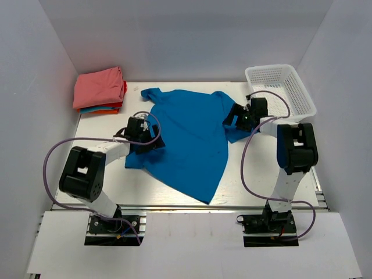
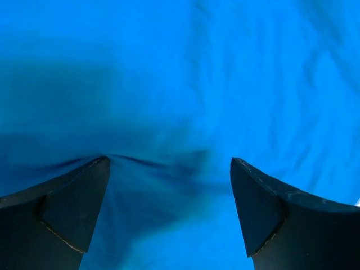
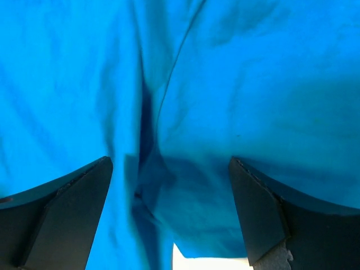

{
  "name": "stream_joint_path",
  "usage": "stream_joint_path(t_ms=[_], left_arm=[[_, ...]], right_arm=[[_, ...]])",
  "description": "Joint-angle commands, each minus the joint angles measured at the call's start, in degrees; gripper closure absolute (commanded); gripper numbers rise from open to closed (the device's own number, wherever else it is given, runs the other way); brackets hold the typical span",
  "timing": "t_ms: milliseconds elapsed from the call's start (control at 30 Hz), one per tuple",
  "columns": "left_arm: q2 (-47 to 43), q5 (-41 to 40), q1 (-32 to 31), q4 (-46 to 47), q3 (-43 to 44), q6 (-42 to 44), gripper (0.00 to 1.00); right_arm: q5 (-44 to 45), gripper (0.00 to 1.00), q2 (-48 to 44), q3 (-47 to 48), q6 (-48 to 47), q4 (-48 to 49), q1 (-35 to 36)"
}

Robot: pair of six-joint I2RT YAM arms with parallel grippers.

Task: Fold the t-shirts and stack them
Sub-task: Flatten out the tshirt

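Two spread claws, left claw (image 1: 154, 142) and right claw (image 1: 232, 120), flank the blue t-shirt (image 1: 189, 145); they should pinch its edges evenly.

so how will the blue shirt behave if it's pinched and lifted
Probably floppy: the blue shirt puckers at the left fingers. Likely light and thin, lying flat on the table with soft folds.
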Motion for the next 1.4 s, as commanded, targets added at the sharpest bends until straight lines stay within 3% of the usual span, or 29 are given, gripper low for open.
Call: stream_joint_path(t_ms=[0,167,300,433,533,633,767,900,1033,1233,1367], left_arm=[[5.36,-13.05,1.92,-10.23,2.19,-1.0,0.01],[11.95,-17.13,5.35,-11.57,9.31,2.6,0.01],[20.73,-17.13,7.28,-11.65,21.25,6.46,0.01],[28.56,-18.27,7.28,-14.13,32.77,9.01,0.01],[34.62,-14.06,7.28,-14.81,41.29,11.91,0.01],[39.19,-14.93,7.28,-17.71,49.65,12.44,0.01],[44.3,-14.41,7.28,-20.88,58.1,13.06,0.01],[39.24,-13.61,7.28,-20.37,56.01,13.68,0.01],[30.53,-13.08,7.28,-17.19,44.78,14.29,0.01],[13.48,-17.91,7.28,-17.45,33.09,9.9,0.01],[5.3,-17.92,7.28,-16.06,25.34,6.74,0.01]], right_arm=[[1.45,0.1,-4.24,-9.66,3.86,-3.9,0.29],[4.18,0.1,-16.28,-22.56,6.58,-4.76,1.52],[6.12,0.1,-27.16,-36.69,8.08,-8.98,3.71],[4.45,0.1,-39.82,-43.92,9.57,-16.7,6.0],[3.23,0.1,-46.59,-45.97,8.01,-23.91,7.84],[6.03,0.1,-52.66,-43.61,9.23,-29.64,8.46],[5.25,0.1,-52.6,-41.67,6.77,-33.07,8.9],[3.66,0.1,-53.29,-38.86,3.09,-32.64,9.69],[5.94,0.1,-53.65,-29.82,-1.39,-27.91,10.48],[6.3,0.1,-43.03,-17.77,-4.66,-17.63,11.71],[8.13,0.1,-29.69,-6.98,-9.13,-14.1,12.68]])
